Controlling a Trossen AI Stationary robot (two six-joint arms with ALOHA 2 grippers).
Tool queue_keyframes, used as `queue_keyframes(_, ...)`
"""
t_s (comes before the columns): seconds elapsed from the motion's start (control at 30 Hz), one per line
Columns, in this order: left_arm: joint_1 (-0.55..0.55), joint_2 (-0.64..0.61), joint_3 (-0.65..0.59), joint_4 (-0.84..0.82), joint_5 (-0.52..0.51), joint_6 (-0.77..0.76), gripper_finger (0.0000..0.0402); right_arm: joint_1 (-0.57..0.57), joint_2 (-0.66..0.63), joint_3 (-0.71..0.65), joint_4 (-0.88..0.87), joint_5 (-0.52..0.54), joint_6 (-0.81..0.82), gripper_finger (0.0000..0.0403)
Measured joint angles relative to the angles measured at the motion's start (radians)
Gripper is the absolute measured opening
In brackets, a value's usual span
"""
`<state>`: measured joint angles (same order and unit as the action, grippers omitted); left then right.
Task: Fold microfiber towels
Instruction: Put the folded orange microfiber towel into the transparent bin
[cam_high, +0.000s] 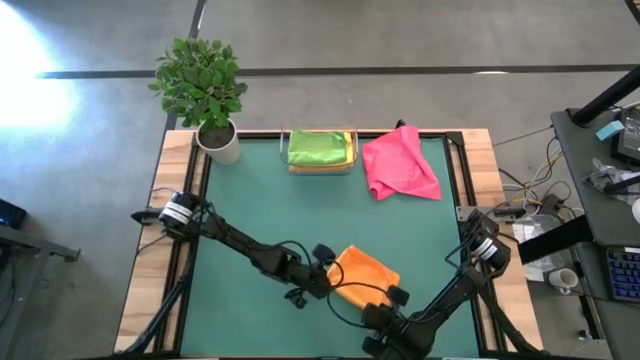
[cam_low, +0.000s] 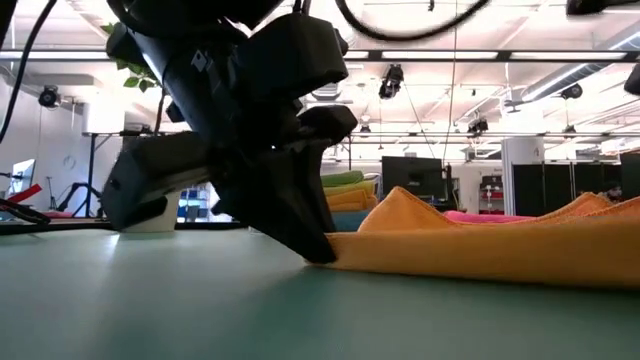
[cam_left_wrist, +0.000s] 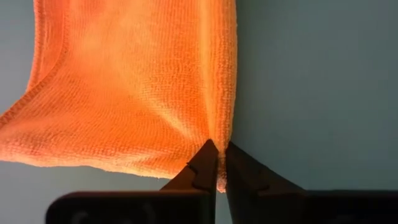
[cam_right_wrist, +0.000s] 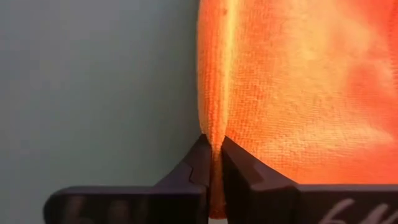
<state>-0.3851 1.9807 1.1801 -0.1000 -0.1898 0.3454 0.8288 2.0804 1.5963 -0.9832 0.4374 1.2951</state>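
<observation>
An orange microfiber towel (cam_high: 362, 273) lies on the green table near its front edge, bunched a little. My left gripper (cam_high: 331, 284) is shut on its near-left corner, and my right gripper (cam_high: 391, 298) is shut on its near-right corner. A pink towel (cam_high: 400, 166) lies spread loosely at the back right. A green towel (cam_high: 319, 146) tops a folded stack in the clear tray (cam_high: 321, 168) at the back middle. My left gripper pinches the orange towel's corner (cam_left_wrist: 217, 138) between its two fingertips, slanting down from the table's left. The cloth rises into a small ridge at the fingers; that corner (cam_low: 345, 252) stays on the table. My right gripper pinches the towel's edge at a corner (cam_right_wrist: 214, 138) between its two fingertips, slanting down from the near right. The cloth is gathered into a narrow ridge there and the rest lies on the table.
A potted plant (cam_high: 208, 95) stands at the table's back left corner. Bare green surface (cam_high: 260, 200) stretches between the orange towel and the tray. Wooden rails (cam_high: 480, 180) frame the table.
</observation>
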Motion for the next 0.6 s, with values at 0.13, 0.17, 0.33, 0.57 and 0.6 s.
queue_keyframes(0.13, 0.0, -0.033, 0.011, -0.059, 0.007, -0.002, 0.0002, 0.0, -0.029, 0.028, -0.012, 0.008, 0.03, 0.001)
queue_keyframes(0.17, 0.0, -0.042, 0.015, -0.072, 0.006, -0.002, 0.0002, -0.001, -0.037, 0.036, -0.012, 0.008, 0.03, 0.0009)
queue_keyframes(0.33, 0.0, -0.109, 0.014, -0.123, 0.006, 0.001, 0.0001, -0.018, -0.058, 0.095, -0.066, 0.01, 0.03, 0.0009)
queue_keyframes(0.57, 0.006, -0.253, 0.009, -0.253, -0.002, 0.002, 0.0001, -0.07, -0.06, 0.213, -0.178, 0.052, -0.022, 0.0009)
queue_keyframes(0.6, 0.008, -0.273, 0.007, -0.287, -0.002, 0.002, 0.0001, -0.082, -0.06, 0.23, -0.196, 0.065, -0.034, 0.0009)
